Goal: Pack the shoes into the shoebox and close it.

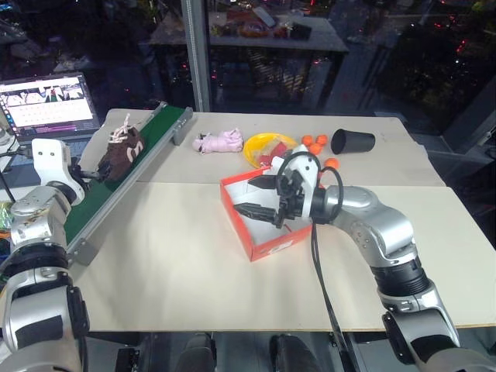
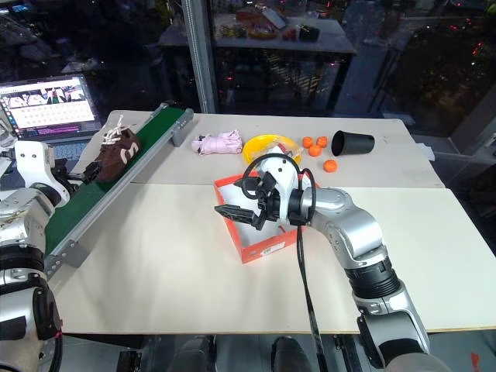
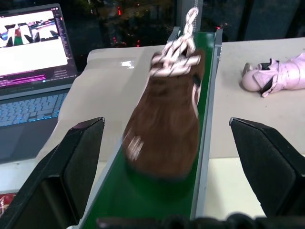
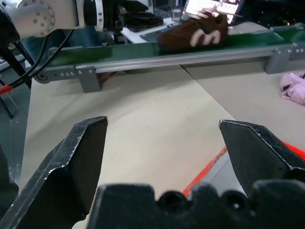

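Note:
One dark brown shoe (image 1: 120,149) with whitish laces lies on the green conveyor belt (image 1: 155,143) at the left. In the left wrist view the shoe (image 3: 167,124) sits just ahead of my open left gripper (image 3: 166,123), framed by its two fingers and not touched. The red-orange shoebox (image 1: 263,242) stands open at the table's middle, white inside. My right gripper (image 1: 253,198) hovers open over the box, pointing left toward the belt and holding nothing. It hides part of the box's inside. The right wrist view shows the shoe (image 4: 195,31) far off on the belt.
A laptop (image 1: 50,105) stands open behind the belt's left side. At the back of the table lie a pink cloth bundle (image 1: 219,142), a yellow bowl (image 1: 267,146), several orange balls (image 1: 314,143) and a tipped black cup (image 1: 353,141).

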Action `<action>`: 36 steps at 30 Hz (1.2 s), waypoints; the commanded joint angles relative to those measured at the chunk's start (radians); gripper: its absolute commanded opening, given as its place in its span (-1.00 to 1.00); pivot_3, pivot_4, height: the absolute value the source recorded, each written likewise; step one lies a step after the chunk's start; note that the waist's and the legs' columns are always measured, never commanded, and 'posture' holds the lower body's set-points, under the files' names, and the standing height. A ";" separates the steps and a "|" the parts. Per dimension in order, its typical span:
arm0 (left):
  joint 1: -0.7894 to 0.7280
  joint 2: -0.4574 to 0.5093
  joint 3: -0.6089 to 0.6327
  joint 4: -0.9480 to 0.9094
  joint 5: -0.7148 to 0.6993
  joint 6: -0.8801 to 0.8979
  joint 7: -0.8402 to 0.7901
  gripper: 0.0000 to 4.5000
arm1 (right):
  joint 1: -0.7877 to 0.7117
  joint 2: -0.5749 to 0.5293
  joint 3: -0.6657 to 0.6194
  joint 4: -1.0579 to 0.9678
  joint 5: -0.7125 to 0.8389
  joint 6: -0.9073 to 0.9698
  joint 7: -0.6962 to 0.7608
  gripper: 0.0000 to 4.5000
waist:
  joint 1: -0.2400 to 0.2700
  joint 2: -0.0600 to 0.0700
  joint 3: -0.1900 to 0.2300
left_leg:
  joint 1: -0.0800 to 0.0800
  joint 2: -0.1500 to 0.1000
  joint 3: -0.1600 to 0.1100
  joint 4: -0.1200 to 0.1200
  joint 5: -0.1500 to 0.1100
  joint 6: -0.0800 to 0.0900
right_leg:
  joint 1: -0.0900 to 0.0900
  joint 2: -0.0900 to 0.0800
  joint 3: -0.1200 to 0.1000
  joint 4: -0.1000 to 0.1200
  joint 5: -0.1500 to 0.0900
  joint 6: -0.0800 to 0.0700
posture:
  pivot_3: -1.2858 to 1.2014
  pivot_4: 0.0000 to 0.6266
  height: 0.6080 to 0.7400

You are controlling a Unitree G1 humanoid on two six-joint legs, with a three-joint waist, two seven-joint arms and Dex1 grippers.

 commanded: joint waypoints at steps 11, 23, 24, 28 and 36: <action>0.024 0.055 0.039 0.099 -0.006 -0.007 0.024 1.00 | -0.002 -0.030 -0.049 -0.069 0.015 0.030 -0.024 0.96 | -0.001 0.000 0.000 | -0.001 0.000 0.000 0.000 0.000 0.000 | -0.001 0.000 0.000 0.000 0.000 0.000 | 0.03 -0.52 1.00; 0.091 0.018 0.047 0.039 -0.056 0.076 -0.025 -0.80 | -0.007 -0.038 -0.050 -0.095 0.009 0.054 -0.052 1.00 | 0.016 0.000 0.000 | 0.001 0.001 0.000 0.001 0.000 -0.001 | 0.001 0.000 -0.001 0.003 0.001 -0.001 | 0.03 -0.52 1.00; 0.086 0.017 0.050 0.032 -0.061 0.084 -0.019 -0.89 | -0.007 -0.040 -0.051 -0.095 0.009 0.055 -0.052 1.00 | 0.017 0.000 0.000 | 0.001 0.001 0.000 0.002 0.000 -0.001 | 0.001 0.000 -0.001 0.003 0.001 -0.001 | 0.03 -0.52 1.00; 0.066 0.008 0.058 -0.051 -0.086 0.118 -0.006 -0.98 | -0.011 -0.042 -0.054 -0.093 0.009 0.055 -0.055 1.00 | 0.025 0.000 0.000 | 0.001 0.001 0.000 0.002 0.000 -0.001 | 0.001 0.000 -0.002 0.003 0.001 -0.001 | 0.03 -0.52 1.00; -0.022 -0.120 0.045 -0.434 -0.205 0.342 0.072 -0.98 | -0.025 0.062 -0.205 -0.079 0.156 0.151 -0.159 1.00 | 0.025 -0.004 0.002 | -0.005 0.002 0.000 0.004 0.001 -0.002 | -0.001 0.000 -0.003 0.000 0.002 -0.001 | 0.03 -0.52 1.00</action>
